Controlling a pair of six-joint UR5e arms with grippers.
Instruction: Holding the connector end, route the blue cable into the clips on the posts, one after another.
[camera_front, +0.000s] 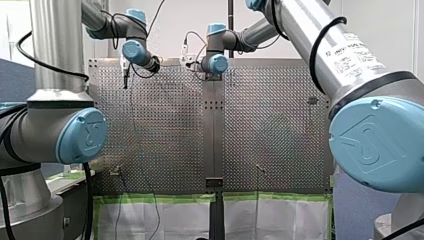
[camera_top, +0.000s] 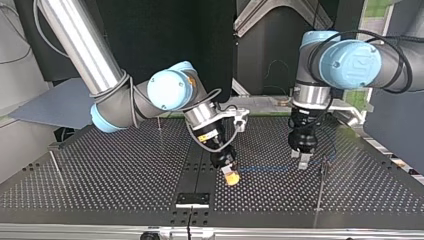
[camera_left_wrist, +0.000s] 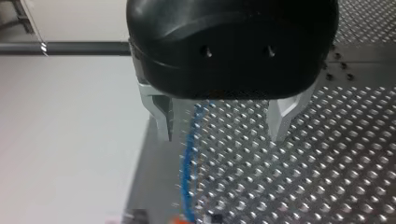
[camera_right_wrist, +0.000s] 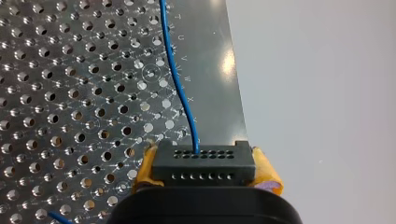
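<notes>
Connector (camera_right_wrist: 204, 161) with blue cable (camera_right_wrist: 180, 88) clamped in right claw (camera_right_wrist: 205, 171); left claw (camera_left_wrist: 222, 125) spread wide astride cable above bench (camera_left_wrist: 308, 163).

Our left gripper's (camera_left_wrist: 223, 137) metal fingers (camera_left_wrist: 161, 116) stand apart above the perforated table (camera_left_wrist: 327, 163); the blue cable (camera_left_wrist: 188, 158) runs between them, nearer one finger.

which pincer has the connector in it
My right pincer, the one with yellow pads: it is shut on the black connector, while my left pincer stands open over the blue cable.
</notes>
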